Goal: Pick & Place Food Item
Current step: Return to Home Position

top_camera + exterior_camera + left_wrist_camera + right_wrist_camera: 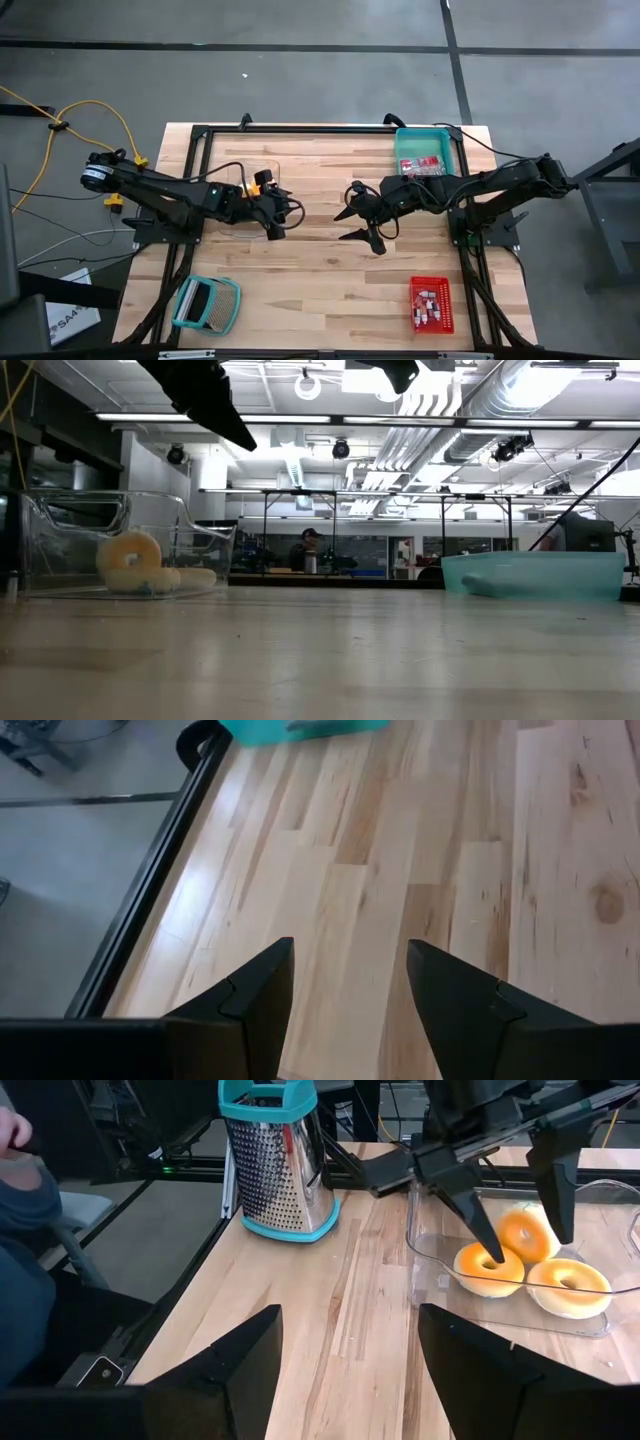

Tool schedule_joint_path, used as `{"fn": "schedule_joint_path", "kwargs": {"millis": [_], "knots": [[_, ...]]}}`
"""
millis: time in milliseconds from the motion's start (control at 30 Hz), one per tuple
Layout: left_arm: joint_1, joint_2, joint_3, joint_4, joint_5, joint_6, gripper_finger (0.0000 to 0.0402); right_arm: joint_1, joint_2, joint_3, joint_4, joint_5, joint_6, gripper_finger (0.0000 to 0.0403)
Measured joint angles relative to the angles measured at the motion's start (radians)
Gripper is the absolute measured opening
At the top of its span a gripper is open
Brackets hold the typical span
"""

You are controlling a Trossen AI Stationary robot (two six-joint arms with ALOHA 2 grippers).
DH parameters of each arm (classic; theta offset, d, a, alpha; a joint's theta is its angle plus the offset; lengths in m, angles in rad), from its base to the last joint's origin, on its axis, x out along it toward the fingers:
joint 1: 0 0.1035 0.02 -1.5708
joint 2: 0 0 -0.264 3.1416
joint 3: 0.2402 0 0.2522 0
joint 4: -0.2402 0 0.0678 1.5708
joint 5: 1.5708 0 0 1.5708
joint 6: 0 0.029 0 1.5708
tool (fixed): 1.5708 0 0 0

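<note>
Three yellow-glazed ring doughnuts lie in the clear plastic bin, so the left gripper above it and the right gripper mid-table hang empty, fingers apart, apparently free to retract.

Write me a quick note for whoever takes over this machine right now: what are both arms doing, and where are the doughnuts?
Left gripper: fingers open, empty, raised close by the transparent bin.
Right gripper: fingers open, empty, raised over the middle of the table.
Three doughnuts lie inside the bin.
Done: the doughnuts are binned.
Left: both arms are stretched out over the table and need to fold back to their rest pose.
</note>
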Motion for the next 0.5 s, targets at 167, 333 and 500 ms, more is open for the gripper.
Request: {"fn": "schedule_joint_path", "kwargs": {"millis": [167,333,500], "knots": [[0.0,0.0,0.0,0.001,0.011,-0.003,0.0187,0.0,0.0,0.0,0.0,0.0,0.0,0.0223],[0.017,-0.004,0.0,0.001,0.075,-0.004,0.0187,0.0,0.0,0.0,0.0,0.0,0.0,0.0223],[0.075,-0.049,-0.02,0.003,0.109,0.004,0.0187,0.0,0.0,0.0,0.0,0.0,0.0,0.0223]]}}
